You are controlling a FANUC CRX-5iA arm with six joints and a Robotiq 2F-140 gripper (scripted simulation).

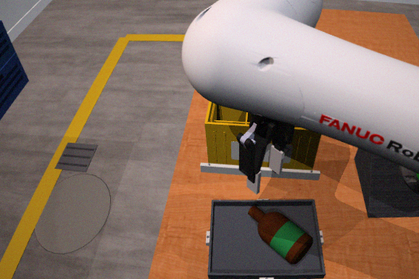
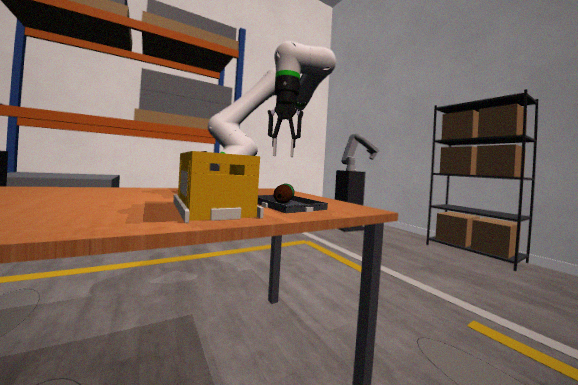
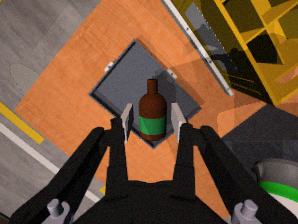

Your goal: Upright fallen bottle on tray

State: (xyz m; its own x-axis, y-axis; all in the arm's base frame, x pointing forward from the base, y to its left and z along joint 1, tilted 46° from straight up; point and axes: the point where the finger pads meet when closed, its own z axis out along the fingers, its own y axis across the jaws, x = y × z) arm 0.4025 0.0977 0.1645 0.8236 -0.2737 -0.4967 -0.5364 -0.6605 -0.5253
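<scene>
A brown bottle point(image 1: 280, 234) with a green label lies on its side on the dark grey tray point(image 1: 235, 243), neck pointing to the tray's back left. My gripper point(image 1: 266, 172) hangs in the air well above the bottle on the tray, in front of the yellow crate point(image 1: 221, 135). Its fingers are partly apart with nothing between them. In the wrist view the bottle point(image 3: 152, 112) shows far below, framed between the fingertips. In the exterior view the gripper point(image 2: 283, 148) is clearly above the bottle point(image 2: 284, 193) and the crate point(image 2: 220, 183).
The crate has open compartments and a white rail point(image 1: 217, 169) along its front foot. A dark pedestal point(image 1: 388, 189) stands to the right of the tray on the orange table. The arm's large white link point(image 1: 290, 62) hides most of the crate from above.
</scene>
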